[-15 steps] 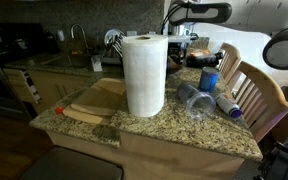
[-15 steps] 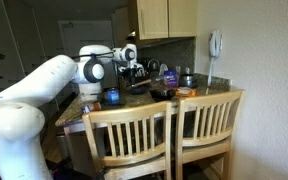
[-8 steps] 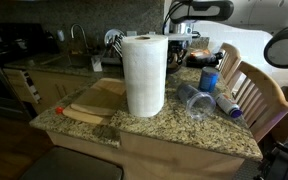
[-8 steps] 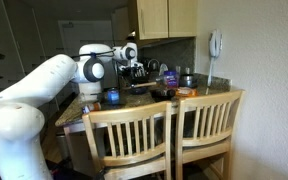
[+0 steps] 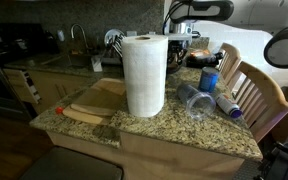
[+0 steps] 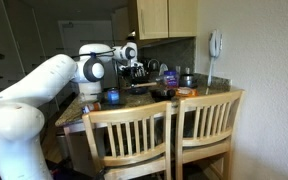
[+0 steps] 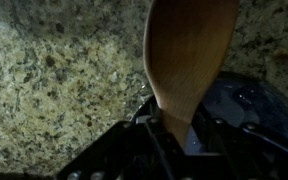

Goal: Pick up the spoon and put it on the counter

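Note:
The spoon is wooden, and its broad bowl fills the upper middle of the wrist view. Its neck runs down between the dark jaws of my gripper, which is shut on it. Speckled granite of the counter lies below the spoon. In both exterior views the gripper hangs over the back of the counter, partly behind the paper towel roll in the first. The spoon's handle can be made out only in the second.
A tall paper towel roll stands mid-counter beside a pale cutting board. A clear cup on its side, a white bottle and a blue can lie nearby. Wooden chairs line the counter's edge. A dark round vessel sits under the wrist.

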`<state>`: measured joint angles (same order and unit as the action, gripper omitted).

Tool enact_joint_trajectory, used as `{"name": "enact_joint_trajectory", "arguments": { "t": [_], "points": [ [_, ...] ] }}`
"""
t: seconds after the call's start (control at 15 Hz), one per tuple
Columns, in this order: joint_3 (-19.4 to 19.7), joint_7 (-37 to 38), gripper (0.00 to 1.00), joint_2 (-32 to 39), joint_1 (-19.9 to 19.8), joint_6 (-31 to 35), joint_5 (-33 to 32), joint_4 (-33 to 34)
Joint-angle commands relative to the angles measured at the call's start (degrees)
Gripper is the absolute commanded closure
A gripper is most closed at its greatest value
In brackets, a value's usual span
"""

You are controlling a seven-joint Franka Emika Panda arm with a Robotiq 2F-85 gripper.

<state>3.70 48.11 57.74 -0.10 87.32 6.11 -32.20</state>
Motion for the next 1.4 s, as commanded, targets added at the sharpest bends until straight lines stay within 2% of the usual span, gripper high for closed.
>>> {"name": "enact_joint_trajectory", "arguments": {
  "t": [0.0,0.27,0.4,0.47,0.8,1.13,1.33],
  "points": [
    [0.93,3.02,0.90,-1.50,0.74,3.82,-0.51,0.25],
    [1.78,5.78,0.90,-3.06,1.33,5.89,-1.52,0.94],
    [1.05,5.17,0.90,-5.38,0.73,-0.49,-0.76,-0.13],
    [-0.10,2.07,0.90,-6.66,0.00,-5.37,0.17,-0.75],
    [-2.09,-8.09,0.90,-10.89,-2.58,-20.91,2.41,-0.30],
    [-2.06,-14.75,0.90,-14.08,-3.13,-38.76,1.70,-0.42],
    [-1.63,-16.54,0.90,-14.03,-2.55,-44.97,1.11,0.21]
  ]
}}
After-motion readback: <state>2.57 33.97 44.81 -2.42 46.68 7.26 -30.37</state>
